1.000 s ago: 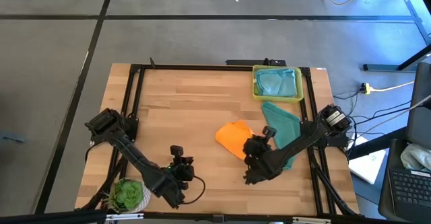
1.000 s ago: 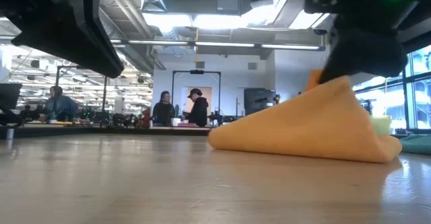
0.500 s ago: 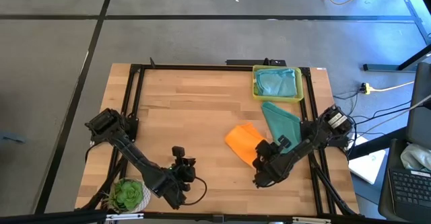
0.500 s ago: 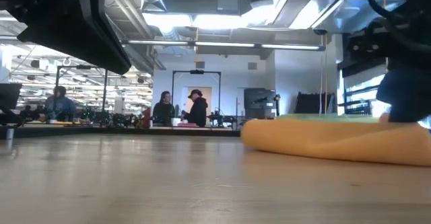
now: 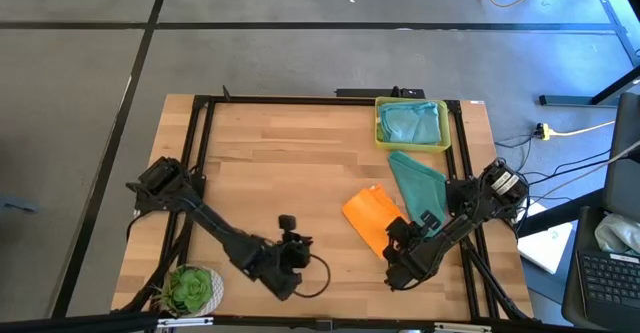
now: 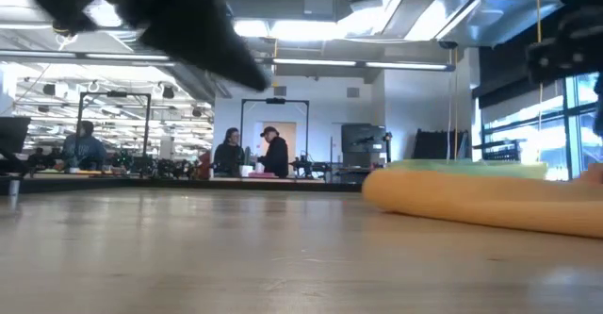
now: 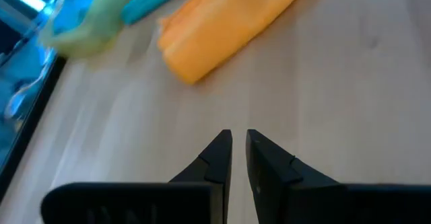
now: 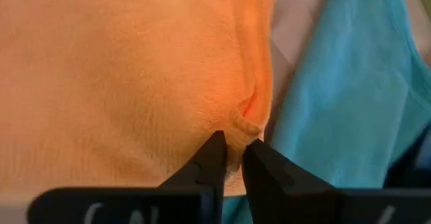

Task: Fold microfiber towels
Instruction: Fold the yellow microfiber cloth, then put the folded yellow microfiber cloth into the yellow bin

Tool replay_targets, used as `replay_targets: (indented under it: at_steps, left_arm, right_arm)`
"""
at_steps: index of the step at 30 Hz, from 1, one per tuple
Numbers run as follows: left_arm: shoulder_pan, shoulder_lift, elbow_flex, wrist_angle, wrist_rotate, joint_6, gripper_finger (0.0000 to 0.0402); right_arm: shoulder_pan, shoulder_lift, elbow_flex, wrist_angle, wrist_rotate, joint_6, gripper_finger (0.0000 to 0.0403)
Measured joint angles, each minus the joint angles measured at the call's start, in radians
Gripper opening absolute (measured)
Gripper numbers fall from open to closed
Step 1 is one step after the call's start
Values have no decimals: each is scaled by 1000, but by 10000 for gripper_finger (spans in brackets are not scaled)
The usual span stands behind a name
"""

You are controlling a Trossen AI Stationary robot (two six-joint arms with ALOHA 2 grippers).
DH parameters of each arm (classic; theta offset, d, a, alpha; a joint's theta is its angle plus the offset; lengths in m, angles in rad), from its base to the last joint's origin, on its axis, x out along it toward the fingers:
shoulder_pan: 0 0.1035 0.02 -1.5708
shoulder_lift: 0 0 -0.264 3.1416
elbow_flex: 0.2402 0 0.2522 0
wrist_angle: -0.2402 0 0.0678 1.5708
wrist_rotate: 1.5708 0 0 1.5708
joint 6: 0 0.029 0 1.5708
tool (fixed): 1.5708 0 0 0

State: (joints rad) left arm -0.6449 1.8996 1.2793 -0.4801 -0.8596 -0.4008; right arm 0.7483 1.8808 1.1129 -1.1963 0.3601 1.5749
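An orange towel lies folded and flat on the table right of centre; the low view shows it as a low roll. My right gripper is down on its near right part, shut on it. A teal towel lies flat beside it, toward the right edge. A light blue towel sits in the yellow tray. My left gripper hovers shut over bare wood left of the orange towel, its fingers pointing at it. My right gripper pinches a small pucker of the orange towel between its two fingertips, close to the edge that faces the teal towel. The fingers come steeply from above. Around the pinch, the towel lies flat on the table.
A potted green plant stands at the near left corner. The black frame rails run along the table's sides. Bare wood spreads over the left and middle. People stand in the room far behind the table.
My right gripper has gone down and toward the near right edge, drawing the orange towel along. The towel, raised in a peak a second ago, now lies low and flat, farther right. My left gripper has swung toward the right, closer to the orange towel.
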Motion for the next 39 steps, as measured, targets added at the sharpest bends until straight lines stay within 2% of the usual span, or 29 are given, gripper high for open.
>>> replay_targets:
  at_steps: [4, 10, 14, 16, 20, 22, 25, 27, 30, 35, 39]
  left_arm:
    - [47, 0, 0, 154, 70, 161, 37]
    - [112, 0, 0, 216, 182, 221, 37]
    - [163, 0, 0, 250, 226, 298, 37]
    - [197, 0, 0, 313, 296, 381, 37]
    - [248, 6, 0, 490, 569, 675, 37]
    - [265, 14, 0, 539, 660, 790, 37]
    - [305, 29, 2, 590, 743, 822, 37]
    - [330, 43, 0, 581, 763, 807, 37]
    - [356, 88, 0, 616, 769, 777, 37]
    - [371, 118, -3, 577, 756, 761, 37]
    - [371, 117, -3, 525, 711, 771, 37]
  right_arm:
    - [38, 0, -43, -16, -5, 77, 86]
    - [79, 1, -40, -23, 0, 123, 171]
    - [111, 1, 25, -101, 73, 123, 225]
    - [125, 1, 75, -160, 120, 127, 242]
    - [154, 1, 164, -263, 249, 154, 250]
    - [164, 1, 172, -300, 348, 182, 247]
    - [149, -1, 154, -367, 413, 198, 229]
    - [110, -24, 115, -364, 437, 181, 209]
    - [36, -115, 38, -290, 471, 80, 184]
    - [-110, -350, -111, 3, 438, -264, 180]
    - [-246, -542, -259, 353, 281, -586, 183]
